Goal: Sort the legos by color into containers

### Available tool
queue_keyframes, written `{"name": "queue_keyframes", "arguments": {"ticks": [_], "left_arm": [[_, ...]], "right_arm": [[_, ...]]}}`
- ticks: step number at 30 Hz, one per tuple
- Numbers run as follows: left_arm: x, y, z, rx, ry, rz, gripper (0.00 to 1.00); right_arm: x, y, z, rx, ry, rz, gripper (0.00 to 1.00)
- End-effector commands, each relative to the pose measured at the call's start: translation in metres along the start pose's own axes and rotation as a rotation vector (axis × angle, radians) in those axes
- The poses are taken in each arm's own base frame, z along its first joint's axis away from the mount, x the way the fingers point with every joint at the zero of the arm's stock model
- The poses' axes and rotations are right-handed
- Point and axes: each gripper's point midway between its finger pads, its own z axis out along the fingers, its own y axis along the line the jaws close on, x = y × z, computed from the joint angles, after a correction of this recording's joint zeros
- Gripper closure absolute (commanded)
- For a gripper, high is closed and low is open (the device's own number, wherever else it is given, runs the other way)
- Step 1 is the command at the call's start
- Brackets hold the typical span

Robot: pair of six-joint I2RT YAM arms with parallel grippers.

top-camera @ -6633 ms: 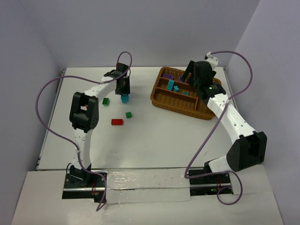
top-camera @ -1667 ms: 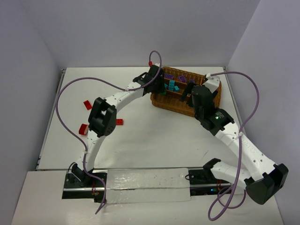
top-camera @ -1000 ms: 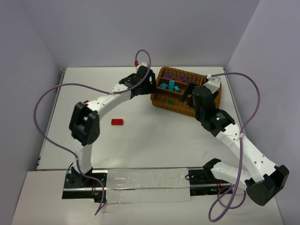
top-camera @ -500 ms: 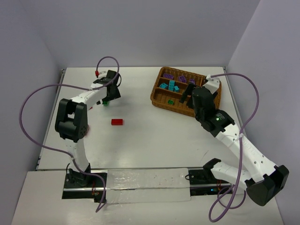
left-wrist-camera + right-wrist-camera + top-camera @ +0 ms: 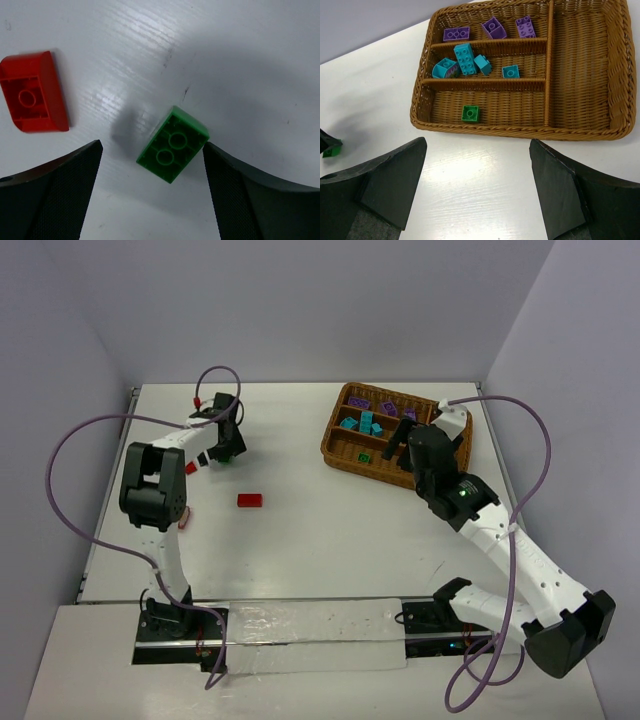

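Left fingers [image 5: 55, 195] stand wide open astride a green brick [image 5: 172, 150] on the bench [image 5: 250, 50]; right fingers [image 5: 375, 185] hang open, empty, near the wicker tray [image 5: 616, 75].

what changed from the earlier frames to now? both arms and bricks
The left gripper came away from the wicker tray, where a green lego now lies in the near slot. It swung back left and stands open around a second green lego. The right gripper backed off from over the tray early on and has held there, open. Unchanged: the tray's place and the red lego mid-table.
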Motion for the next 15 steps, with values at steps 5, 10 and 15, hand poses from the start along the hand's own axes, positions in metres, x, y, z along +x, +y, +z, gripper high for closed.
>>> {"name": "queue_keyframes", "arguments": {"ticks": [5, 10, 15], "left_arm": [[-0.009, -0.024, 0.011, 0.132, -0.012, 0.002, 0.35], [-0.011, -0.022, -0.002, 0.149, -0.027, -0.014, 0.69], [-0.024, -0.053, -0.052, 0.244, -0.097, 0.022, 0.96]], "right_arm": [[-0.014, 0.009, -0.003, -0.019, -0.033, 0.024, 0.09], [-0.016, 0.011, -0.003, -0.023, -0.037, 0.023, 0.09], [-0.018, 0.011, -0.004, -0.021, -0.041, 0.034, 0.09]]}}
